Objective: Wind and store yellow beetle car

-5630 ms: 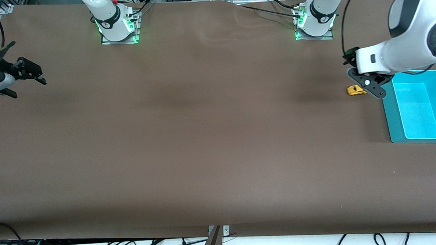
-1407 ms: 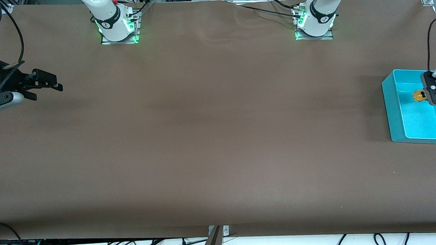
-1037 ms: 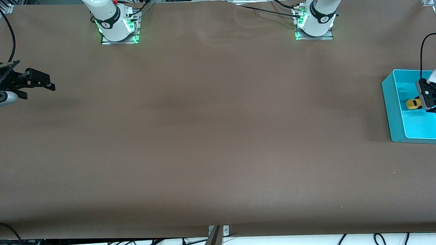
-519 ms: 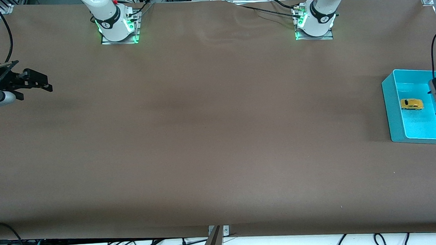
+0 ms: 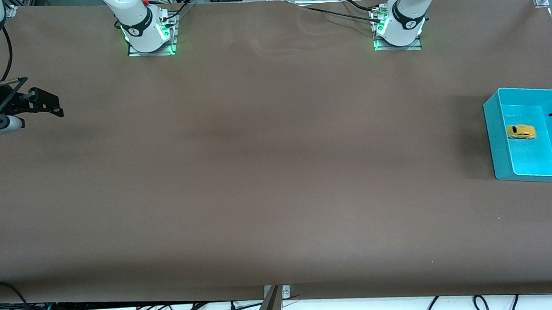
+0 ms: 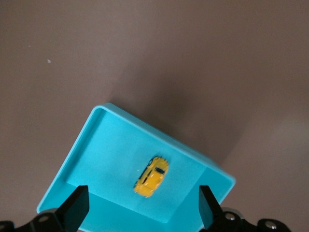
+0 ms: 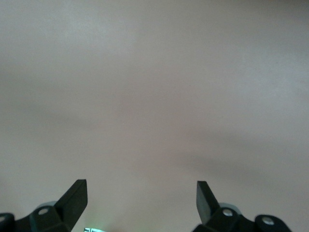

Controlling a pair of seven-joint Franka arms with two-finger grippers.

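Note:
The yellow beetle car lies on its wheels on the floor of a teal bin at the left arm's end of the table. In the left wrist view the car sits in the bin below my left gripper, which is open, empty and high over the bin. In the front view that gripper is almost out of view at the edge. My right gripper is open and empty over bare table at the right arm's end, and it also shows in the right wrist view.
The brown table top spreads between the two arm bases. Cables hang below the table's edge nearest the front camera.
My left gripper carried the car from the table into the bin, let it go, then rose and drew away toward the view's edge. The right gripper only shifted slightly.

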